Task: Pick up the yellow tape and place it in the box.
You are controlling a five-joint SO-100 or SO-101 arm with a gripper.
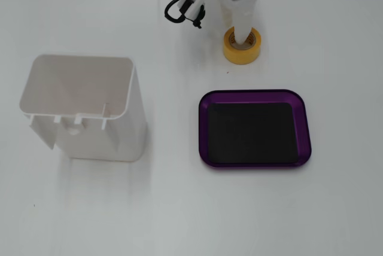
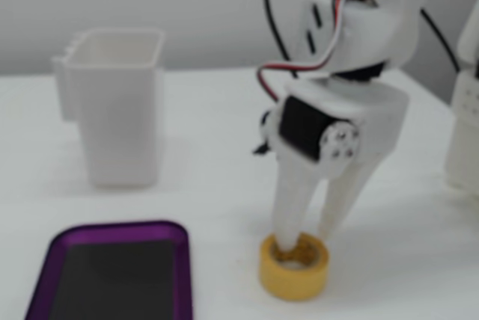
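Observation:
The yellow tape (image 1: 242,52) rests flat on the white table, just beyond the far edge of the purple box (image 1: 209,130) in a fixed view. My gripper (image 1: 242,36) comes down on it from the top edge. In the other fixed view the tape (image 2: 293,275) lies to the right of the box (image 2: 120,232). My gripper (image 2: 308,239) straddles the roll's wall: one finger (image 2: 290,208) stands in the core and the other finger (image 2: 341,204) is outside it, pinching the wall. The box is empty.
A tall white open-topped container (image 1: 90,118) stands at the left of the box, and shows at the back left in the other fixed view (image 2: 123,111). A white object (image 2: 468,133) stands at the right edge. Black and red cables (image 1: 182,5) hang from the arm.

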